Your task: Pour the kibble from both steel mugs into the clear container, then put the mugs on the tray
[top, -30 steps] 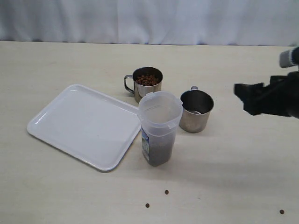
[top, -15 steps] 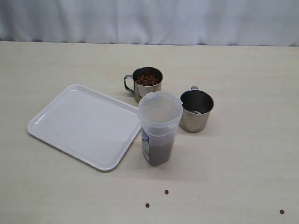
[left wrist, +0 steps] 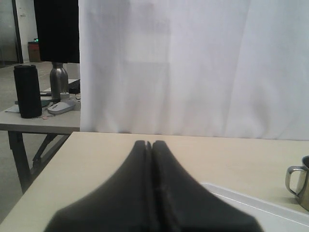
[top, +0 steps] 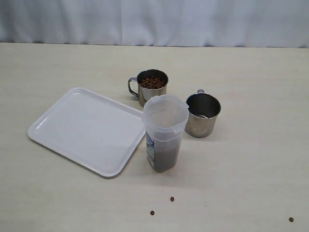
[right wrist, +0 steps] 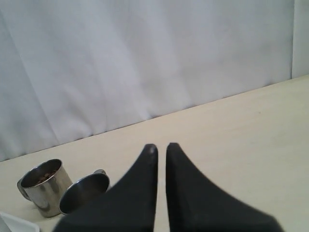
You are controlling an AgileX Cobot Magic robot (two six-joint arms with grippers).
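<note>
The clear container (top: 164, 133) stands mid-table with kibble (top: 164, 157) in its lower part. Behind it, one steel mug (top: 152, 86) holds kibble (top: 152, 82). To its right the other steel mug (top: 203, 115) looks empty. The white tray (top: 87, 128) lies bare to the left. Neither gripper shows in the exterior view. My left gripper (left wrist: 149, 143) is shut and empty, held back short of the tray, with a mug handle (left wrist: 295, 180) at the frame's edge. My right gripper (right wrist: 161, 146) has only a thin slit between its fingers and holds nothing; both mugs (right wrist: 43, 186) (right wrist: 84, 193) lie beyond it.
Three loose pellets (top: 172, 198) (top: 152, 212) (top: 290, 219) lie near the table's front edge. A white curtain (top: 154, 21) hangs behind the table. In the left wrist view a side desk (left wrist: 38, 121) with bottles stands past the table's end.
A second ago my right gripper was visible at the right edge of the exterior view; it has since withdrawn out of that view. The mugs, container and tray have not moved.
</note>
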